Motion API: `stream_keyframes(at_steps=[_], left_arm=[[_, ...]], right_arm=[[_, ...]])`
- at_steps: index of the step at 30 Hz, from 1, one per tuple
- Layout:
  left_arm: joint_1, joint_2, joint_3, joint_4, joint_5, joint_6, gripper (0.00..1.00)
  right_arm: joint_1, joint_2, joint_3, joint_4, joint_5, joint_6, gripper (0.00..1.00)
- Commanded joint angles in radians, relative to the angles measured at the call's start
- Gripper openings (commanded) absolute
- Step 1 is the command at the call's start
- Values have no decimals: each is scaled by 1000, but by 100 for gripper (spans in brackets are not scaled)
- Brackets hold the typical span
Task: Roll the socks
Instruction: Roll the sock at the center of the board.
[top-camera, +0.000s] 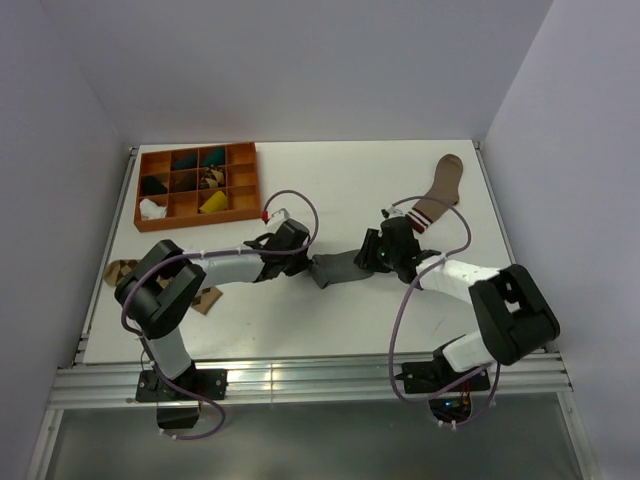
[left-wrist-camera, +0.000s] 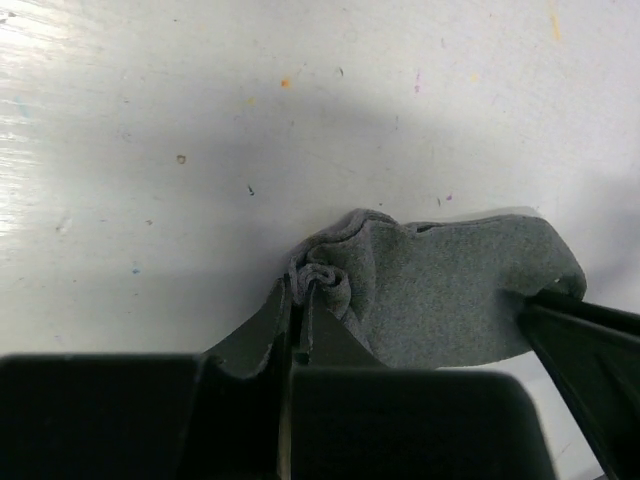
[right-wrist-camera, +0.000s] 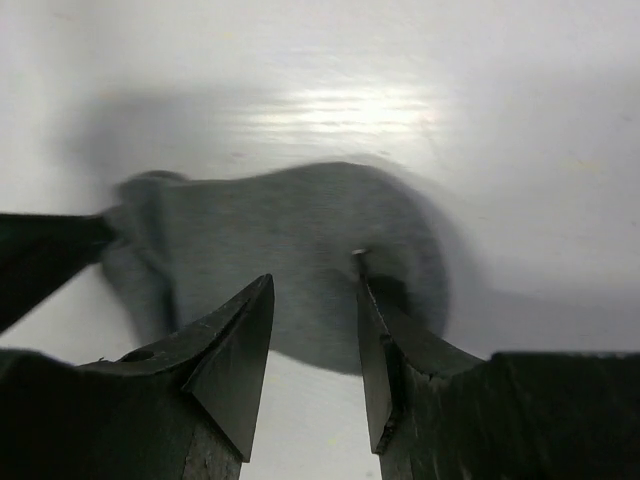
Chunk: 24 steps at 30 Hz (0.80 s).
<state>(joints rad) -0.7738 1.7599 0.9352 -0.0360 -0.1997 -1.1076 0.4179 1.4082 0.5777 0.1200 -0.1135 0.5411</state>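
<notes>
Grey sock (top-camera: 335, 268): lies near the tabletop (top-camera: 300, 325) centre, between both tools. Left tool (left-wrist-camera: 297, 300): pressed together, pinching the sock's bunched end. Right tool (right-wrist-camera: 312, 285): spread over the opposite end, gripping nothing. Striped sock (top-camera: 438, 195): near the far right corner. Orange tray (top-camera: 195, 222): far left corner.

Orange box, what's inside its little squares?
The orange box holds a white bundle, a black bundle, a yellow bundle and a teal bundle. Whatever lies beneath them is covered. The other squares are too small to tell.
</notes>
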Motion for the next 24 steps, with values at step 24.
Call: stream_keyframes(at_steps=[24], left_arm=[[-2, 7, -4, -97, 10, 180, 0]], right_arm=[[10, 336, 321, -40, -6, -266, 45]])
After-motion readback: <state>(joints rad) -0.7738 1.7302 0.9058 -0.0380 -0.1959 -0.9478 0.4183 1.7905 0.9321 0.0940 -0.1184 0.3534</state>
